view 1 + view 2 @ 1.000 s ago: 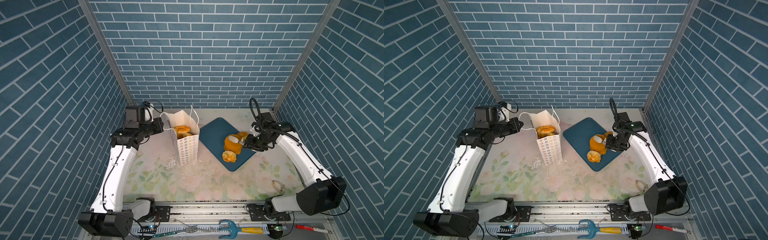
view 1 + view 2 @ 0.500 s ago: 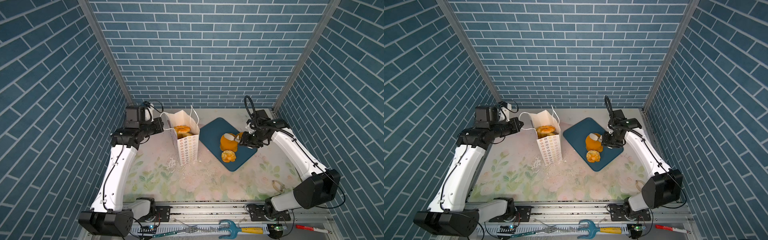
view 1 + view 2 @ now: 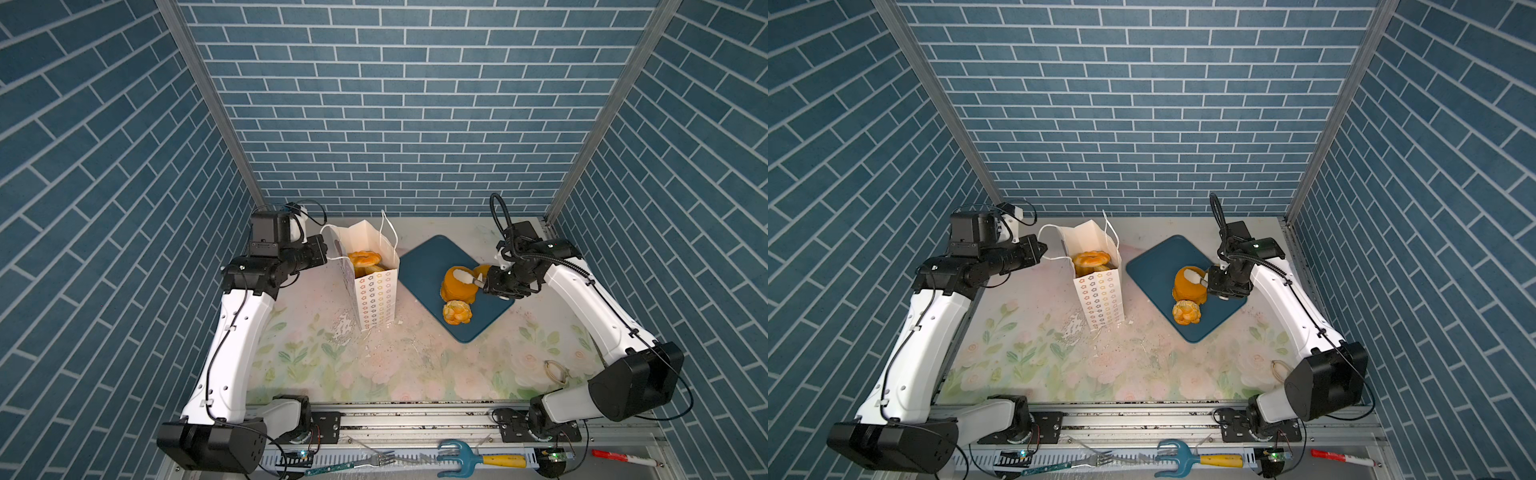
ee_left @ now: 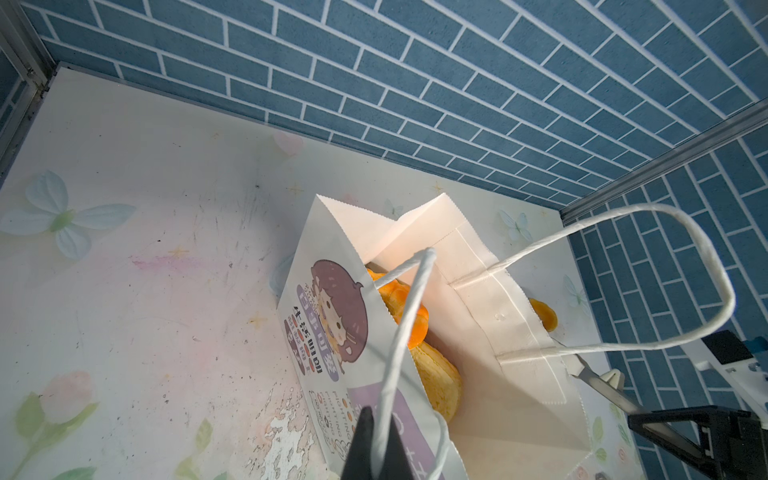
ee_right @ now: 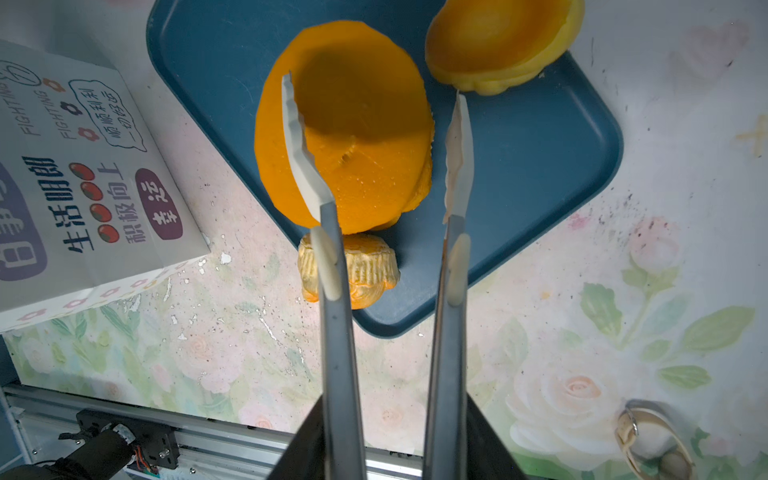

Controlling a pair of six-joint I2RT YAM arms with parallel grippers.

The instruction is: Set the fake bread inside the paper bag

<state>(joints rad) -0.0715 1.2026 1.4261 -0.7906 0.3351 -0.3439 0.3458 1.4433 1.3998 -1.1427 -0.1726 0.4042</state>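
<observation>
Paper bag (image 4: 490, 332) handle pinched by left end effector (image 4: 376, 449), closed.
</observation>
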